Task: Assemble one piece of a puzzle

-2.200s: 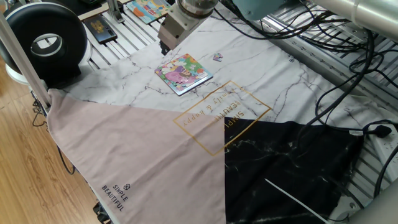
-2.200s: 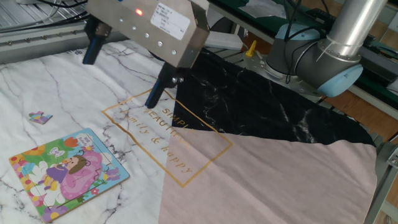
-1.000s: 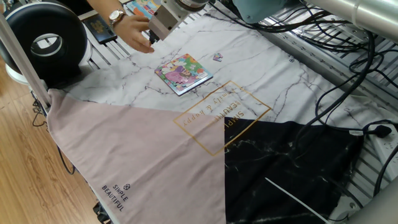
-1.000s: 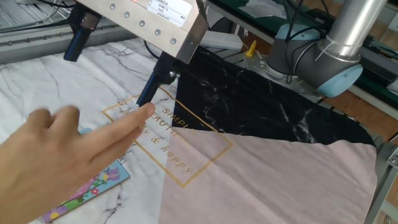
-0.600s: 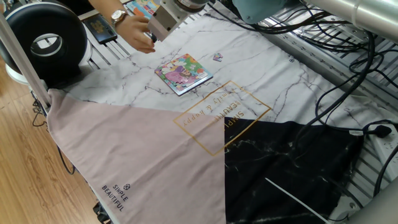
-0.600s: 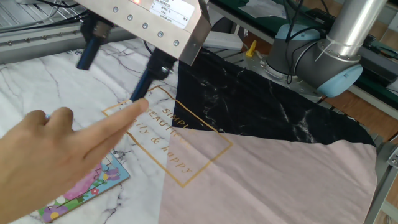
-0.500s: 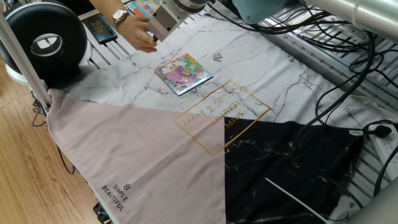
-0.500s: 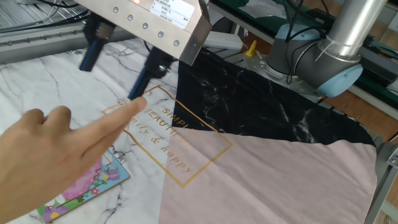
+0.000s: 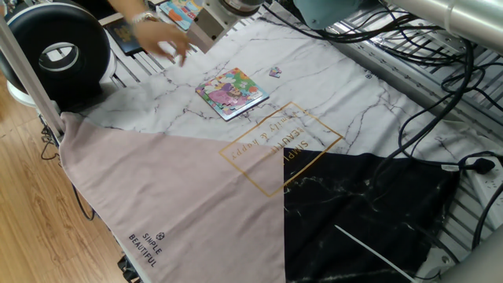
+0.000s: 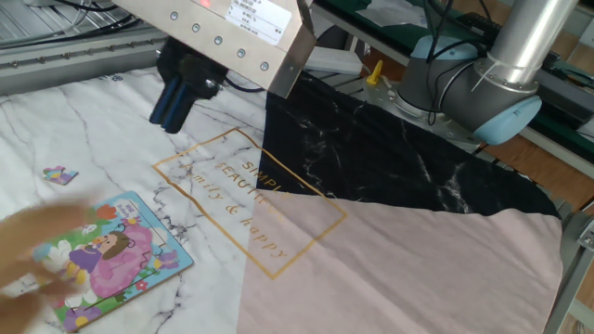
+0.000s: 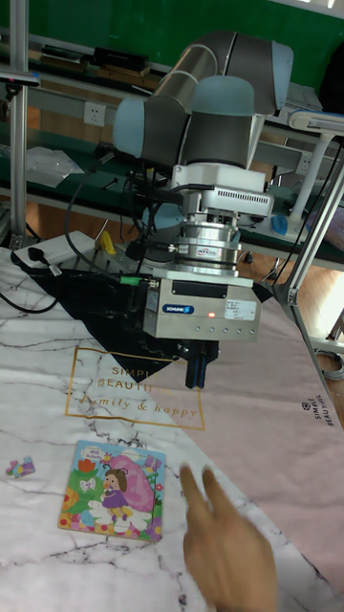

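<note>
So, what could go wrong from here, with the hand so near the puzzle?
1. A person's hand is beside the puzzle; the arm could strike it, or the hand could push the puzzle.
2. The piece lies flat and tiny on the cloth, apart from the puzzle; the shut gripper must open, and its grasp may slip or pinch cloth.

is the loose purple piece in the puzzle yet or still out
Out: the piece lies on the cloth, apart from the puzzle; the gripper hangs empty above.
</note>
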Action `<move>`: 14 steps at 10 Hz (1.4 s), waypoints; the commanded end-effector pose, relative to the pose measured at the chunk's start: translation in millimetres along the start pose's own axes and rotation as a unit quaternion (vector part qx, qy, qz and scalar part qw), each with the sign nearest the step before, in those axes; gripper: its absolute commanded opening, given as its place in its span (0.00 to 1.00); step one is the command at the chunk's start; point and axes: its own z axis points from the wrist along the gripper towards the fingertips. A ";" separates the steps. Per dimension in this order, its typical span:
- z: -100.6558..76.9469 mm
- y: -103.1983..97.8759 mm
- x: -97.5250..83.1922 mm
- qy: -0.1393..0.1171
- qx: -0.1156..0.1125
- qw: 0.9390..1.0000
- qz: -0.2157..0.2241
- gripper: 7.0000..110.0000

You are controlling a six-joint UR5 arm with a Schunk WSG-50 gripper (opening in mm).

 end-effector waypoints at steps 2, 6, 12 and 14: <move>-1.9 -4.5 19.4 0.039 0.006 0.999 -0.027 0.00; -17.0 7.9 87.3 0.175 -0.034 0.980 -0.093 0.00; -37.3 27.7 126.3 0.258 -0.077 0.961 -0.067 0.00; -37.2 17.9 128.0 0.265 -0.048 0.963 -0.033 0.00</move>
